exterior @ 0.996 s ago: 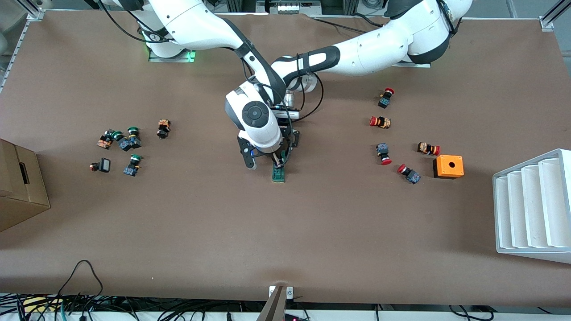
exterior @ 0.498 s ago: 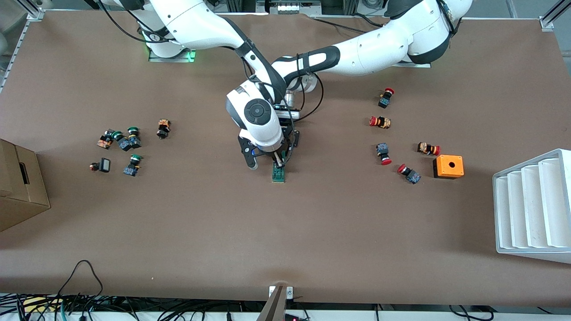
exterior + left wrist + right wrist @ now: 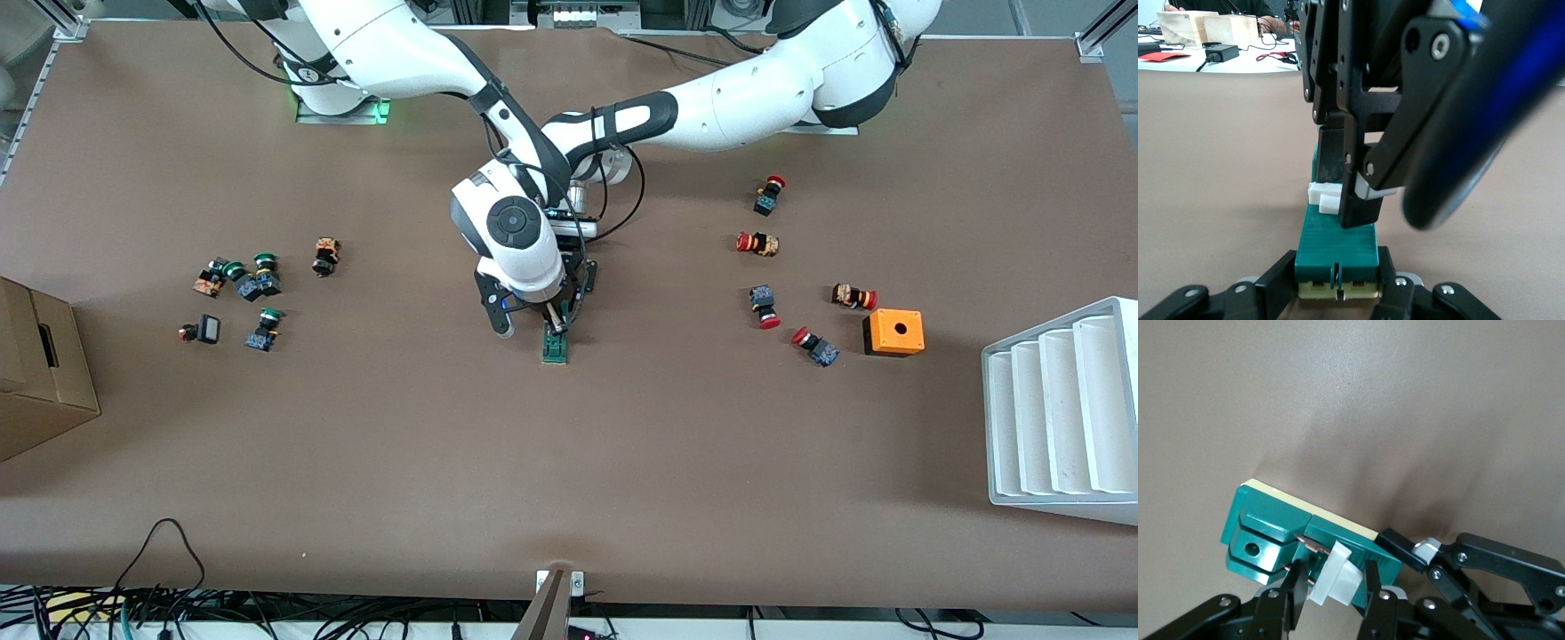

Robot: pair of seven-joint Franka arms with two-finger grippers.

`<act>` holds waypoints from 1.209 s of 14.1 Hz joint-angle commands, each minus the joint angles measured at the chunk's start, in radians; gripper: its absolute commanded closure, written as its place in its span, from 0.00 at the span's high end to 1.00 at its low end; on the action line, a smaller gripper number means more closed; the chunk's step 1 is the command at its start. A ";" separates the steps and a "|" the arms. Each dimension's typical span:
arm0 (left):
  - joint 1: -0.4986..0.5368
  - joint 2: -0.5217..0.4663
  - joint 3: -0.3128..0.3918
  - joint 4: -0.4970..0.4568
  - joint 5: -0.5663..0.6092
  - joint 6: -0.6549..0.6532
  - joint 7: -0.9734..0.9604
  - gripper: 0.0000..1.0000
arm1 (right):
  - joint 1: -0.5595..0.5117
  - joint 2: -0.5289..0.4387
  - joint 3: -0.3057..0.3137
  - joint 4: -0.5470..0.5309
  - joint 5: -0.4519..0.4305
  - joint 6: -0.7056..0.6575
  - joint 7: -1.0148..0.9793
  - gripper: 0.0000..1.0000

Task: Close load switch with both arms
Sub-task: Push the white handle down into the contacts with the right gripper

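Note:
The dark-green load switch [image 3: 555, 347] lies on the brown table near its middle. My left gripper [image 3: 1337, 283] is shut on the end of the block [image 3: 1338, 243] farther from the front camera, one black finger on each side. My right gripper [image 3: 1333, 597] comes down from above, part open around the white lever [image 3: 1335, 577] that sticks up from the switch [image 3: 1265, 530]. In the front view the right gripper [image 3: 558, 322] sits under the big white wrist, and the left gripper [image 3: 576, 286] is mostly hidden beside it.
Several red-capped push buttons [image 3: 762, 243] and an orange box [image 3: 893, 332] lie toward the left arm's end, beside a white rack [image 3: 1058, 409]. Green-capped buttons [image 3: 258, 284] and a cardboard box [image 3: 40, 373] are toward the right arm's end.
The right arm's wrist has barely moved. The switch and the left arm have stayed in place.

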 commanded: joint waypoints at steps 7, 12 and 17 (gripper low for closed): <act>-0.004 0.031 -0.005 0.028 0.023 0.004 -0.004 0.00 | -0.020 0.005 -0.001 0.071 -0.007 0.009 0.024 0.38; -0.004 0.031 -0.005 0.028 0.023 0.004 -0.004 0.00 | -0.022 0.005 0.019 0.071 -0.006 0.006 0.030 0.36; -0.004 0.031 -0.006 0.028 0.023 0.004 -0.004 0.00 | -0.022 0.003 0.020 0.070 -0.009 0.008 0.039 0.34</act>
